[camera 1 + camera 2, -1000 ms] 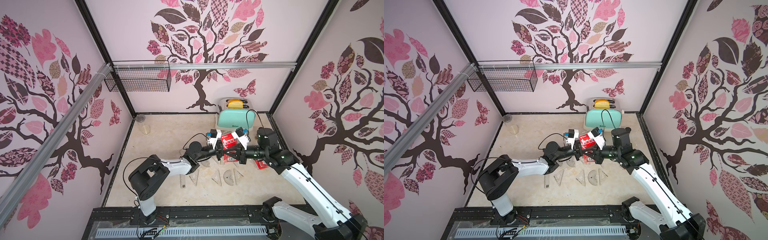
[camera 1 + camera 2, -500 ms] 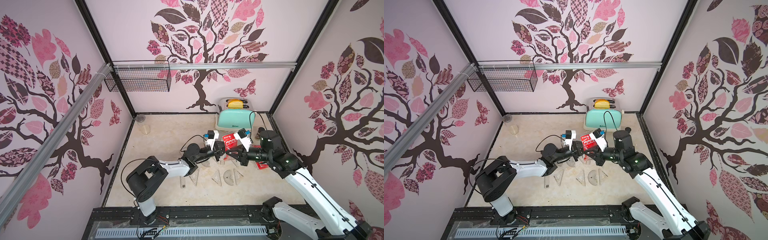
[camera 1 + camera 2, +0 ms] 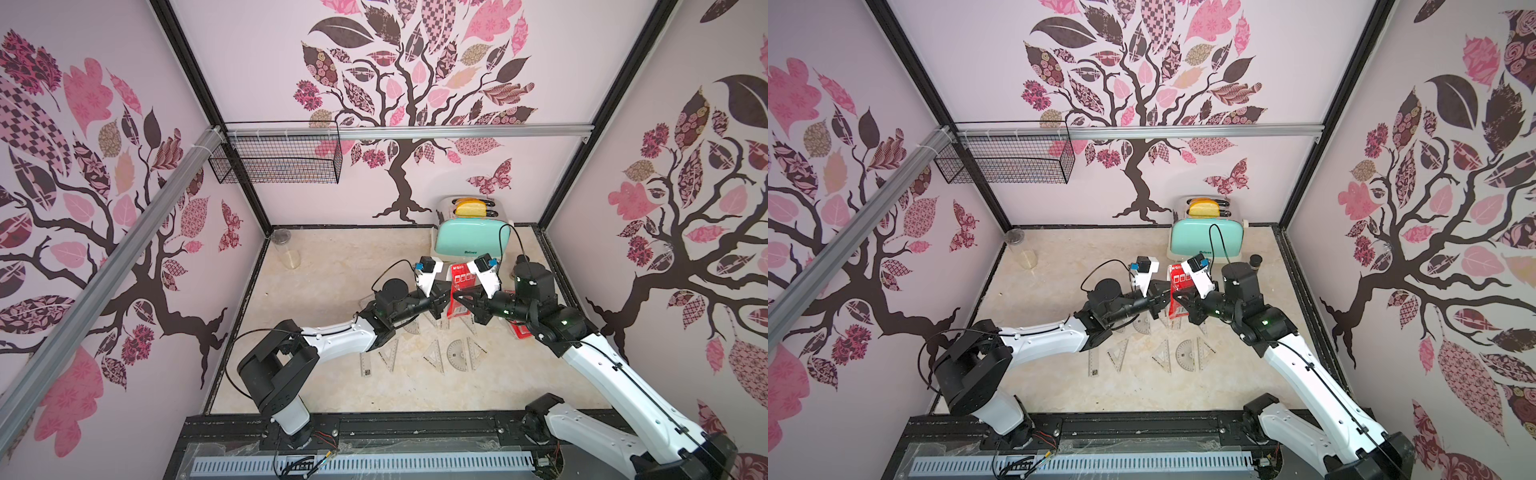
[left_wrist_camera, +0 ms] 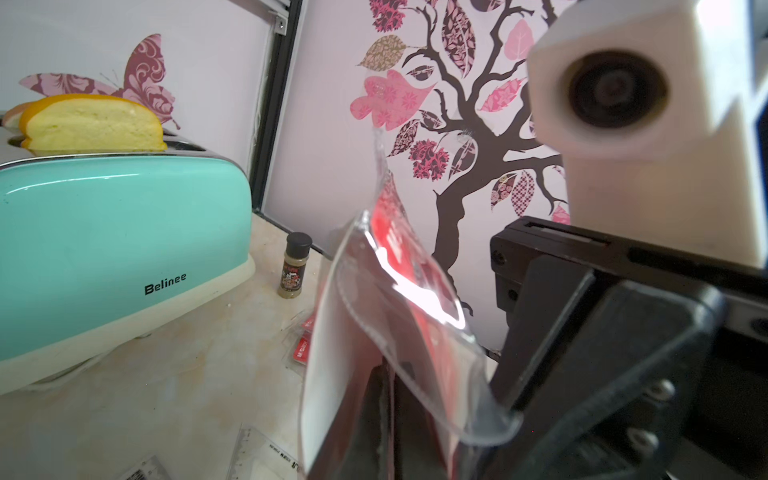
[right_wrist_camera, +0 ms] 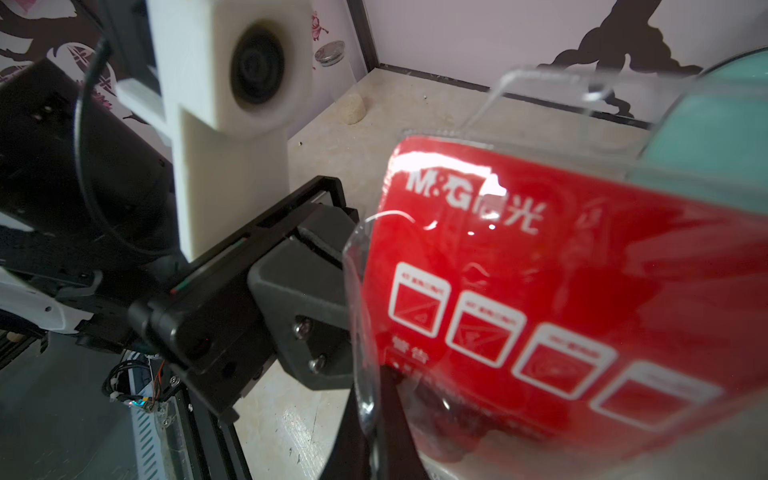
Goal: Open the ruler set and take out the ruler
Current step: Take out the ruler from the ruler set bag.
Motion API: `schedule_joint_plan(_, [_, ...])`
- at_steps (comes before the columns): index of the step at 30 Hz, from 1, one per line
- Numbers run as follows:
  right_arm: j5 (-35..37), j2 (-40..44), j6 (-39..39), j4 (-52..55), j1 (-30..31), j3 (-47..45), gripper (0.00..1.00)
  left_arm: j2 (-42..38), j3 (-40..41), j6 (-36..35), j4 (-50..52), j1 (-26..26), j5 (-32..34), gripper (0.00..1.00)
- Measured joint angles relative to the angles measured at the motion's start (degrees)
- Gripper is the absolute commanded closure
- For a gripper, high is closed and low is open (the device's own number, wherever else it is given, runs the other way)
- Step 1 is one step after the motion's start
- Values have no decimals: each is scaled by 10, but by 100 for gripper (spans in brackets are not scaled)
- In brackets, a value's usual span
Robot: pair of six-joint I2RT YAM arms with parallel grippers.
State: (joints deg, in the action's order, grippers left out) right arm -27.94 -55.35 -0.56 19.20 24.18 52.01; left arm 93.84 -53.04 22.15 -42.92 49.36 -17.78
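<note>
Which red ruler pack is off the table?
The upright pack, pinched between the left hand and right hand in front of the toaster. The other red pack lies flat on the table, partly under the right arm.

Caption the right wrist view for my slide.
Left gripper clamps the clear edge of the red ruler set, held above the table.

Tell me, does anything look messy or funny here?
Yes. Clear rulers and set squares lie scattered on the table below the held ruler set, and a red packet lies loose by the right arm. Nothing looks spilled.
</note>
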Motion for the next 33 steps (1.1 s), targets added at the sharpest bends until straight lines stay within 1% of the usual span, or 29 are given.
schedule_joint_plan(5, [6, -1, -1, -20, 0, -12, 100, -3, -29, 2, 82, 4, 36, 100])
schedule_joint_plan(9, [10, 6, -12, -43, 0, -29, 100, -4, -33, 5, 107, 6, 56, 100])
schedule_joint_plan(20, [24, 10, -69, -75, 0, -40, 100, -36, 15, 7, 64, 17, 97, 100])
schedule_joint_plan(33, [34, 0, -85, -92, 0, -40, 100, -50, 24, 0, 74, 19, 112, 100])
